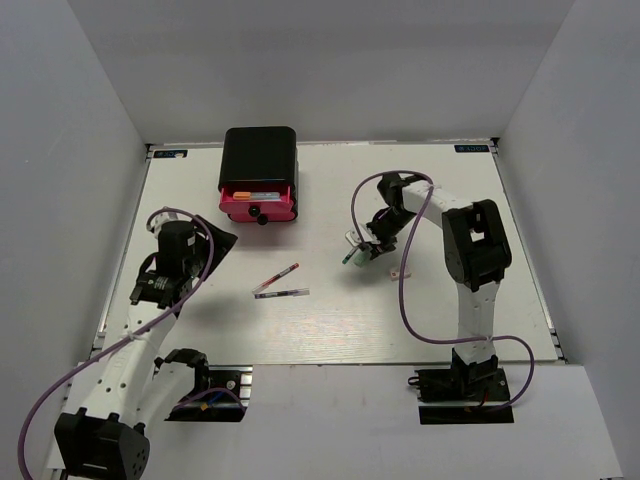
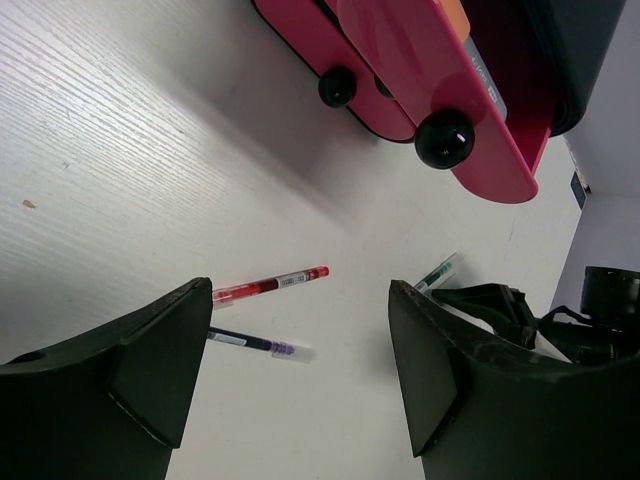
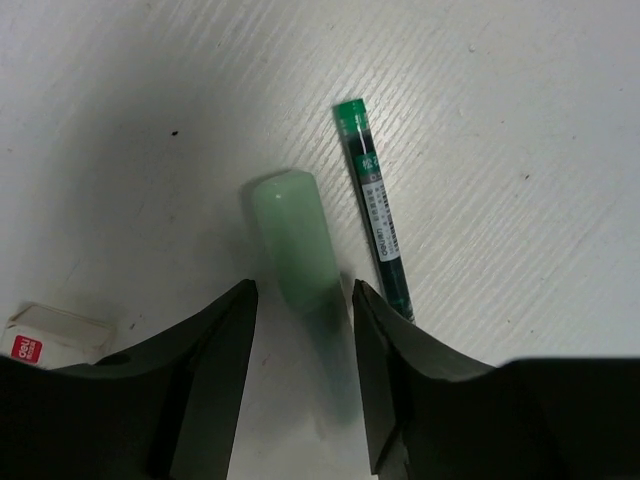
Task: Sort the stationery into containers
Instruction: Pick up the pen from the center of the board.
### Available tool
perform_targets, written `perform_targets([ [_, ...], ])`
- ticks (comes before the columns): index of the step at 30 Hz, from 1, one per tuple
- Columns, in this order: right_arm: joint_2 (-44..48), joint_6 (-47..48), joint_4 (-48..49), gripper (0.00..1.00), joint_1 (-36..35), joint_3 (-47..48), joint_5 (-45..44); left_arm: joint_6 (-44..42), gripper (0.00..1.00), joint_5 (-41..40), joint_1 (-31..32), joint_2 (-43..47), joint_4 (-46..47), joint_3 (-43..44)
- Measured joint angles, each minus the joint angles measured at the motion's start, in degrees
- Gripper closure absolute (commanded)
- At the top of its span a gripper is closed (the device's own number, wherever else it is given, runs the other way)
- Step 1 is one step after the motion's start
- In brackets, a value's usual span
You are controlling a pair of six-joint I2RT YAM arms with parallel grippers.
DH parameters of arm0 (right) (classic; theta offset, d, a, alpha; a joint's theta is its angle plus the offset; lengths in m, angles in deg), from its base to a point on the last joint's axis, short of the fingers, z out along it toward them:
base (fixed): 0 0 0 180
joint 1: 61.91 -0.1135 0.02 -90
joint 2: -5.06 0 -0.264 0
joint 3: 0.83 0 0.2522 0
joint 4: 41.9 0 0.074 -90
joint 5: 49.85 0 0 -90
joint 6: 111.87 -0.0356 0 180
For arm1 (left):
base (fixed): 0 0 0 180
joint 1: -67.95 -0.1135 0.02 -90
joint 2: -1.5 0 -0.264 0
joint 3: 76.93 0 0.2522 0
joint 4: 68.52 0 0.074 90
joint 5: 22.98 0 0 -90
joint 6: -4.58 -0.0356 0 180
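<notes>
The black box (image 1: 258,155) with pink drawers stands at the back left. Its top drawer (image 1: 258,200) is pulled open and an orange-capped marker (image 1: 241,193) lies in it. My right gripper (image 3: 302,300) is open and down at the table, straddling a mint green marker (image 3: 292,240). A green pen (image 3: 378,228) lies just beside one finger. A white eraser (image 3: 55,335) lies to the right. A red pen (image 1: 283,274) and a dark pen (image 1: 282,293) lie mid-table. My left gripper (image 2: 300,330) is open and empty, above the table left of them.
The left wrist view shows the open pink drawer (image 2: 420,60), its black knob (image 2: 445,138), a lower knob (image 2: 337,87), the red pen (image 2: 270,285) and the dark pen (image 2: 250,343). White walls enclose the table on three sides.
</notes>
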Motion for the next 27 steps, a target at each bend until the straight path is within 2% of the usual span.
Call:
perform_targets([
  [3, -0.02, -0.39, -0.13, 0.61, 0.00, 0.00, -0.57, 0.00, 0.19, 0.20, 0.00, -0.39, 0.11, -0.17],
  [4, -0.02, -0.39, -0.33, 0.71, 0.00, 0.00, -0.87, 0.00, 0.19, 0.37, 0.00, -0.57, 0.20, -0.22],
  [6, -0.02, -0.31, -0.52, 0.82, 0.00, 0.00, -1.09, 0.02, 0.19, 0.55, 0.00, -0.76, 0.33, -0.44],
  [7, -0.02, -0.39, -0.55, 0.92, 0.00, 0.02, -1.09, 0.02, 0.19, 0.63, 0.00, -0.81, 0.50, -0.52],
  [9, 0.04, -0.35, -0.72, 0.99, 0.02, 0.00, -1.05, 0.02, 0.19, 1.09, 0.00, -0.96, 1.09, -0.87],
  [14, 1.66, -0.59, -4.22, 1.00, 0.04, -0.44, 2.08, 0.63, 0.19, 2.27, 0.00, -1.31, 3.63, -2.64],
  [19, 7.17, -8.09, -6.56, 1.00, -1.33, 6.05, 14.32, 1.77, 0.19, 3.87, 0.00, -2.71, 6.47, -5.97],
  [23, 14.05, -27.23, 9.55, 1.00, -5.14, 7.06, 22.82, 2.34, 0.19, 5.11, 0.00, -5.07, 9.33, -7.23],
  [27, 18.88, -51.95, 39.32, 1.00, -9.62, 0.26, 25.07, 2.93, 0.19, 6.10, 0.00, -7.15, 12.39, -7.56],
])
